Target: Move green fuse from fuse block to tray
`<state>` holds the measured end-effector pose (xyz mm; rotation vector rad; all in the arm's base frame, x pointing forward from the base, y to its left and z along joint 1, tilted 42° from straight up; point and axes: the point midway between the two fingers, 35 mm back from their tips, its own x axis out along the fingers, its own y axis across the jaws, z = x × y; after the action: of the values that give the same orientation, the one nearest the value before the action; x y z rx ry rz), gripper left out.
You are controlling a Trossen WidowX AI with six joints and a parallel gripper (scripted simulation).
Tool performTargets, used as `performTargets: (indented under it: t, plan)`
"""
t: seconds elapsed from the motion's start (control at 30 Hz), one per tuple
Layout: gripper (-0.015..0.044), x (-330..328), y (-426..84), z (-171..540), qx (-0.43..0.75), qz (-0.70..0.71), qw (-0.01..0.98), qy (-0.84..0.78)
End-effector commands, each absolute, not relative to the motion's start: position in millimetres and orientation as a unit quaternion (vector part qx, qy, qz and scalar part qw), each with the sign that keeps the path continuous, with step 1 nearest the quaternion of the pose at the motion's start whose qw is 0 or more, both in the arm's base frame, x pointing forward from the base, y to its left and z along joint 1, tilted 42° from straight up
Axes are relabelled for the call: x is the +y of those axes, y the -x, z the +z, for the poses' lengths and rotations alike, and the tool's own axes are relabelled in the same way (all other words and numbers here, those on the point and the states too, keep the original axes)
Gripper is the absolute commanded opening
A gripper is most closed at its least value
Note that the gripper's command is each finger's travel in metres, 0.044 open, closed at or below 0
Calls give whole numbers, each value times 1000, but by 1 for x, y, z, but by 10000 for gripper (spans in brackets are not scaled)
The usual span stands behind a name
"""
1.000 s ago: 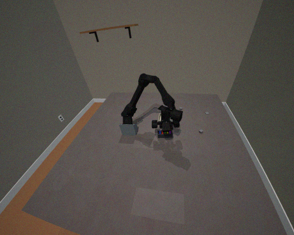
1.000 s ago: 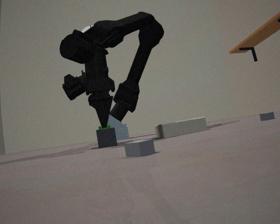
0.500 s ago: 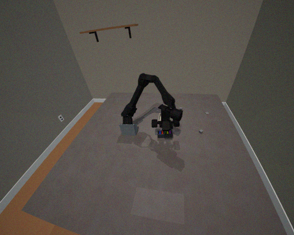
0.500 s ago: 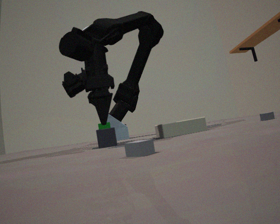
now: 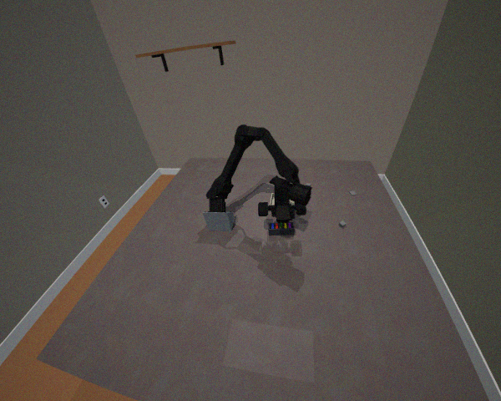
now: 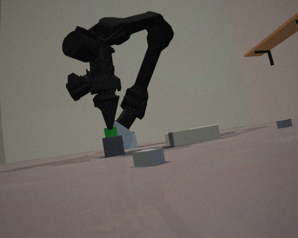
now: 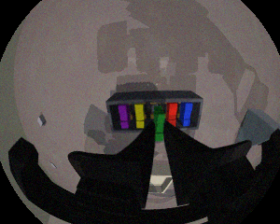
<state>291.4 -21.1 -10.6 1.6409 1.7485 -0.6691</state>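
Note:
The gripper (image 6: pixel 110 127) (image 7: pixel 159 125) points down over the fuse block and is shut on the green fuse (image 6: pixel 110 132) (image 7: pixel 159 133). The green fuse is upright and stands well above the top of the dark fuse block (image 5: pixel 280 231) (image 6: pixel 113 147) (image 7: pixel 154 95). Whether its lower end is clear of the slot cannot be told. In the wrist view the purple fuse (image 7: pixel 124 116) and yellow fuse (image 7: pixel 139 115) sit left of it, the red fuse (image 7: pixel 172 113) and blue fuse (image 7: pixel 187 114) right. The cream tray (image 6: pixel 195 135) (image 7: pixel 156 183) lies behind the block, partly hidden by the gripper in the wrist view.
A light blue-grey wedge (image 5: pixel 219 220) (image 6: pixel 127 138) (image 7: pixel 259 127) stands by the arm's base. A small grey block (image 5: pixel 342 224) (image 6: pixel 148 157) (image 7: pixel 41 119) and another grey piece (image 5: pixel 352 192) lie to the side. A wooden shelf (image 5: pixel 185 48) (image 6: pixel 280 33) is on the wall.

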Motion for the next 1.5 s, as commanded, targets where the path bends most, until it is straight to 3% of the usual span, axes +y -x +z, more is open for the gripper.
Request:
performTargets:
  t: [0.0,1.47]
  plan:
    - [0,-24,-293,-8,664,-254,325,-623]
    - [0,-42,-294,19,664,-255,324,-624]
